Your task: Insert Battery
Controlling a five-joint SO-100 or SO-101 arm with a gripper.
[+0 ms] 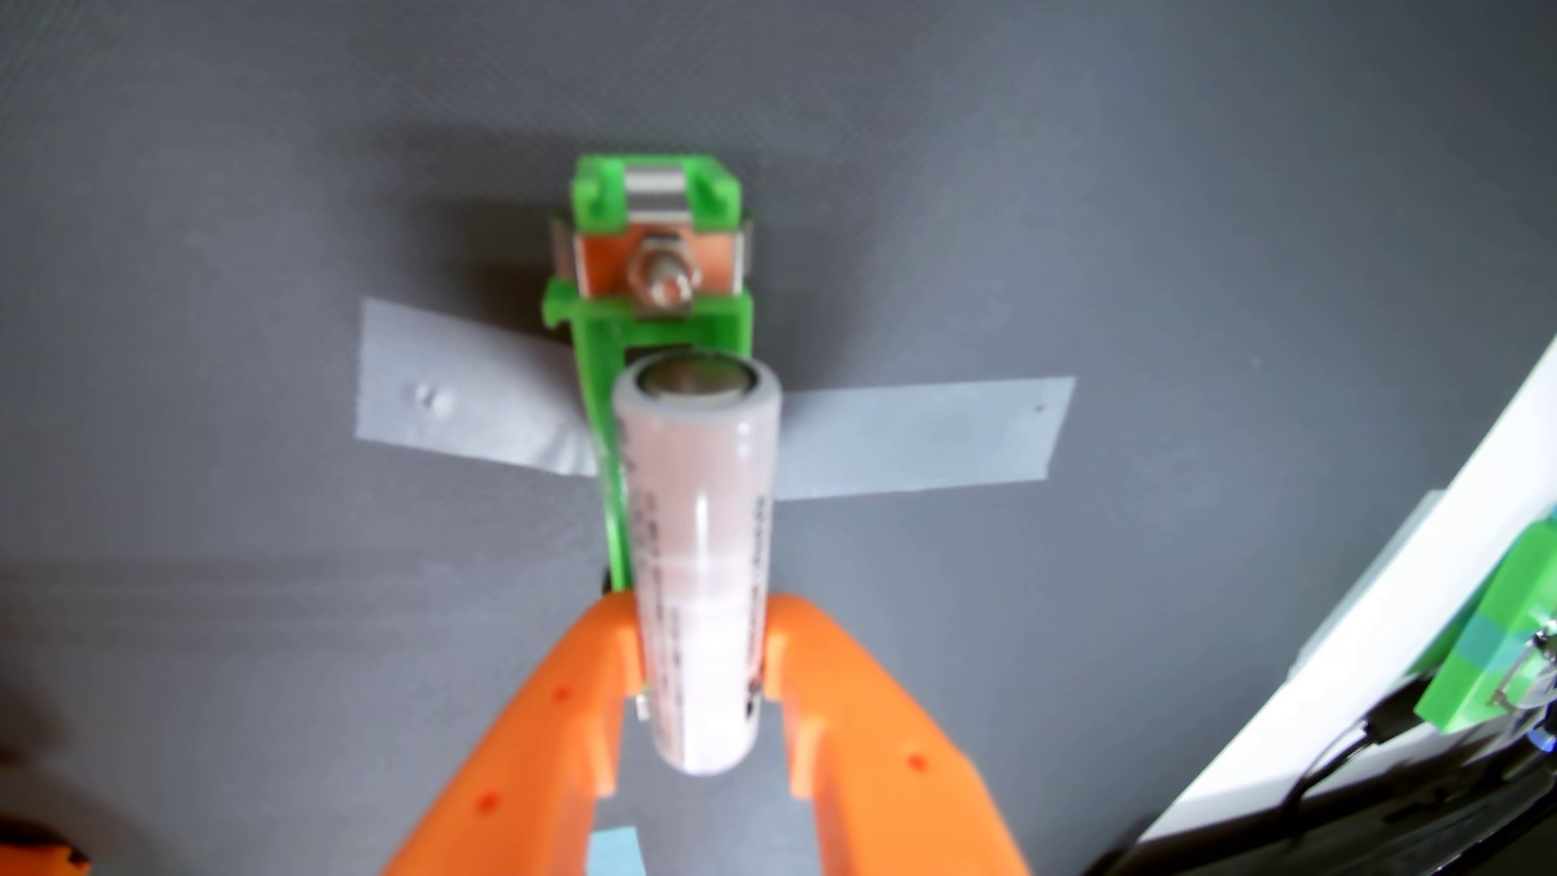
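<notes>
Jaws of orange plastic reach up from the bottom edge of the wrist view and are clamped on a pale pinkish battery (699, 573), one on each side of its lower half, so the gripper (701, 644) is grasping it. One orange finger (539, 741) presses the battery's left flank, the other its right. The battery's rounded near end hangs between the jaws, and its far end, with a metal cap, points away toward a green holder (657, 253) that sits out on the grey table (253, 168). It lies over the holder's long green channel, roughly in line with it; the picture is soft, so whether it touches the channel I cannot tell. Strips of grey tape (918, 438) run out to either side beneath the holder onto the table. Farther along, the holder carries a copper plate with a bolt (664, 278) and a metal contact at its far end. A small blue tape piece (615, 851) shows between the jaws at the bottom.
</notes>
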